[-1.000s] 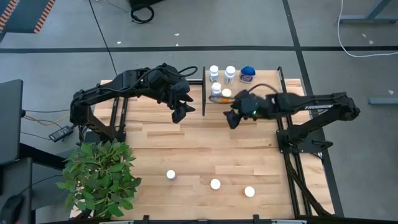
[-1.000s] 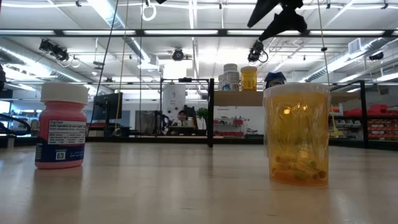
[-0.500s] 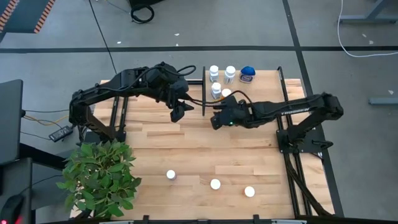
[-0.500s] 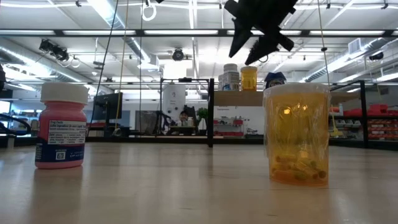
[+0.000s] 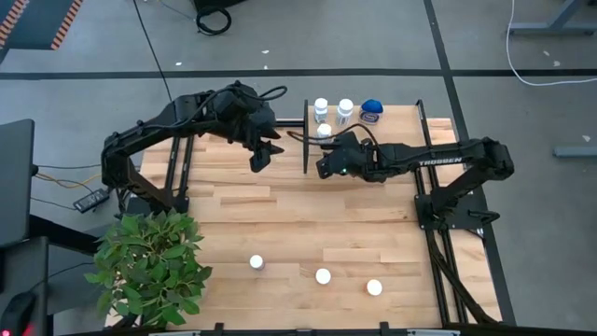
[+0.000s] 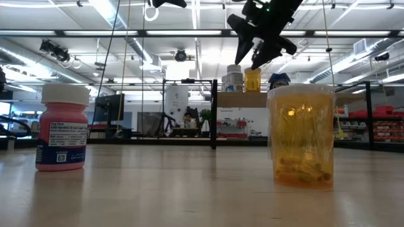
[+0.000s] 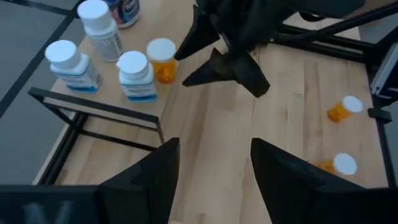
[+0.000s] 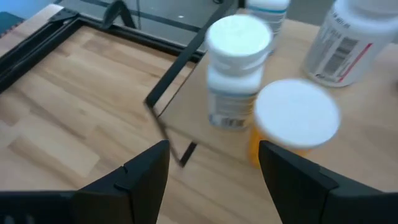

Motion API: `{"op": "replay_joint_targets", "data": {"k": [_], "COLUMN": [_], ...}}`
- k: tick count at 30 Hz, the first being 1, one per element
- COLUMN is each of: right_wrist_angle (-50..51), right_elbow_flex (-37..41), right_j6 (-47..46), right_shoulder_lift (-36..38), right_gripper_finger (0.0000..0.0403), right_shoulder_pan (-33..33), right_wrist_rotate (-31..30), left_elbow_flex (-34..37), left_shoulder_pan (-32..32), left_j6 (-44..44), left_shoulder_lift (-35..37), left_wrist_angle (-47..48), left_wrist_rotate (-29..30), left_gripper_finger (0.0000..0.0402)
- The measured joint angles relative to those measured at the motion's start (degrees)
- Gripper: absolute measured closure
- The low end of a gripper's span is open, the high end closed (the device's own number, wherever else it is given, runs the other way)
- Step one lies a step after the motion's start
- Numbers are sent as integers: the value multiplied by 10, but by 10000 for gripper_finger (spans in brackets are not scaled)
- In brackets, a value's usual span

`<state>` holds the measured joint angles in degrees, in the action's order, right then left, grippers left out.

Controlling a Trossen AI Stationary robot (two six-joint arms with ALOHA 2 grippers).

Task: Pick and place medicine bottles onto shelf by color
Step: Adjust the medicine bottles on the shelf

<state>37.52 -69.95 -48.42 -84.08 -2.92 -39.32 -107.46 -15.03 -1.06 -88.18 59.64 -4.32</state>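
— Black fingers of the right hand (image 5: 322,169) stand parted and empty, just beside the orange bottle (image 8: 292,121) on the shelf (image 5: 392,119).

— And the left hand (image 5: 257,159)?

— Spread too, carrying nothing, hovering off the shelf's rail.

— So how much is done?

— Roughly half, I'd judge: three white bottles (image 5: 321,106), the orange one and a blue one (image 5: 372,109) stand on the shelf. Three capped bottles (image 5: 323,276) wait on the tabletop (image 5: 280,224), well apart.

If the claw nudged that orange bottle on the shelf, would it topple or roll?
The orange bottle stands upright on a flat base under a broad white cap, so it would probably slide first. It looks like light plastic, so a high push could tip it. On its side, the round body would likely roll.
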Motion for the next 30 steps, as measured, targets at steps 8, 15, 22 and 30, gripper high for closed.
{"op": "replay_joint_targets", "data": {"k": [8, 15, 22, 30], "right_wrist_angle": [4, 69, 49, 2], "right_elbow_flex": [0, 0, 0, 0], "right_j6": [2, -48, -55, -31], "right_shoulder_lift": [0, 0, 1, 5], "right_gripper_finger": [148, 148, 148, 148], "right_shoulder_pan": [-33, -46, -37, 4], "right_wrist_rotate": [4, 6, 14, -4], "left_elbow_flex": [0, 0, 0, 0], "left_shoulder_pan": [-3, -3, -3, -3], "left_j6": [21, 21, 18, 17], "left_shoulder_lift": [0, 0, 0, 0], "left_wrist_angle": [3, 3, 3, 3], "left_wrist_rotate": [0, 0, 0, 0], "left_gripper_finger": [197, 198, 204, 201]}}
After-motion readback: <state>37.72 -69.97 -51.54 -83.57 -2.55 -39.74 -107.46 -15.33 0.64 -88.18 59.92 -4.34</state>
